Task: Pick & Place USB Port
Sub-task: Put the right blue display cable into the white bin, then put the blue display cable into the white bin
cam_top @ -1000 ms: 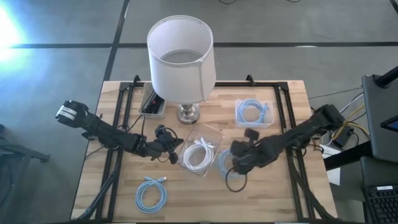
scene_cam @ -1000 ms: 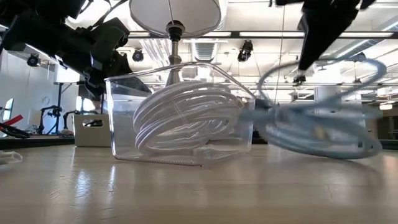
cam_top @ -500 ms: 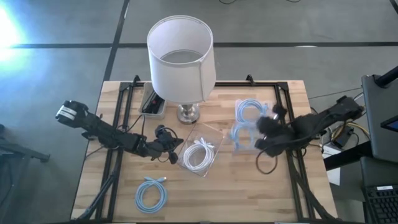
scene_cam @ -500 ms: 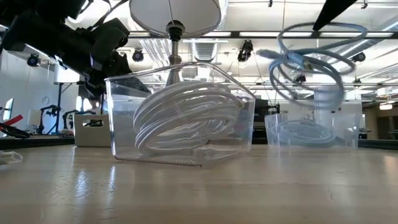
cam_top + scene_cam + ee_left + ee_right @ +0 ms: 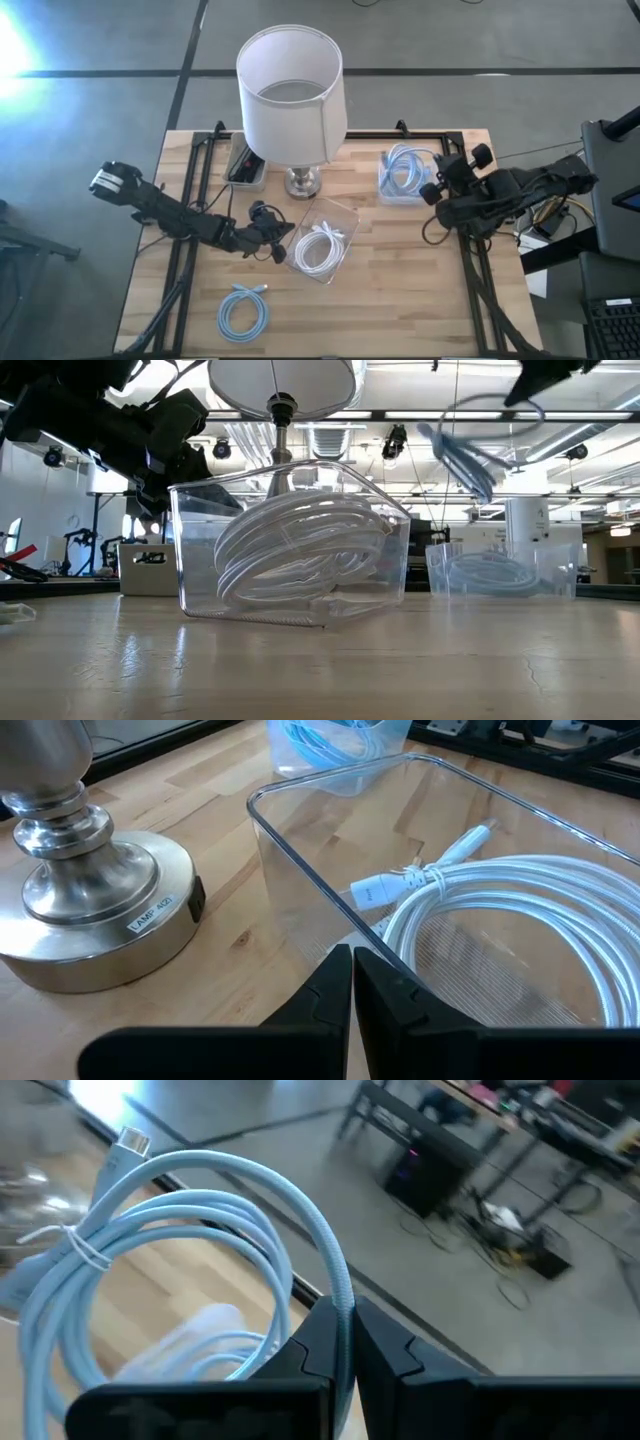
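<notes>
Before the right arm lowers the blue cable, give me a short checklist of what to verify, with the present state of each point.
1. Right gripper shut on the light blue cable coil: ok.
2. Coil lifted free of the table, hanging in the air in the low view: ok.
3. Coil above the far right bin: ok, roughly over it in the high view.
4. Room in that bin: cannot tell; a blue cable already lies inside.
5. Coil still tied in one bundle: ok.
6. Left gripper out of the way, by the clear bin with the white cable: ok.
</notes>
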{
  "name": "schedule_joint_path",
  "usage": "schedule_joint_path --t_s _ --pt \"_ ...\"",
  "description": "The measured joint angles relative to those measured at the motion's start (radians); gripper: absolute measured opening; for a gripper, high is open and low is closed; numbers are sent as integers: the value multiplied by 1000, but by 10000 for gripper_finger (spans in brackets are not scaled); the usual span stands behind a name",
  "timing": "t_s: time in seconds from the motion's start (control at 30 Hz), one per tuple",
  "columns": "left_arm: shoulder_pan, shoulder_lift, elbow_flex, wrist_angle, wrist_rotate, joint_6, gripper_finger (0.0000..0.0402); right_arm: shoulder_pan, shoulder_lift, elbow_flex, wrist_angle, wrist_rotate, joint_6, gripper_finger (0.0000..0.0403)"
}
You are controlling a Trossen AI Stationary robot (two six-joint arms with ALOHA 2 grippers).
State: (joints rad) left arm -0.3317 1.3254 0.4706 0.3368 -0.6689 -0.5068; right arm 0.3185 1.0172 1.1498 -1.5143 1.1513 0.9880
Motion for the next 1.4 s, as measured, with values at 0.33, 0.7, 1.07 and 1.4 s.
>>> schedule_joint_path --t_s 0.33,0.7,1.07,1.4 --pt "0 0 0 0 -1 -1 19 -213 -15 -237 3 -73 206 13" --pt "0 0 0 0 -2 -2 19 -248 -16 -413 88 -141 299 29" --pt "0 0 0 0 -2 -2 19 -248 -16 -450 224 -136 178 60" --pt "0 0 0 11 -2 -2 19 -247 -16 -400 246 -160 122 102"
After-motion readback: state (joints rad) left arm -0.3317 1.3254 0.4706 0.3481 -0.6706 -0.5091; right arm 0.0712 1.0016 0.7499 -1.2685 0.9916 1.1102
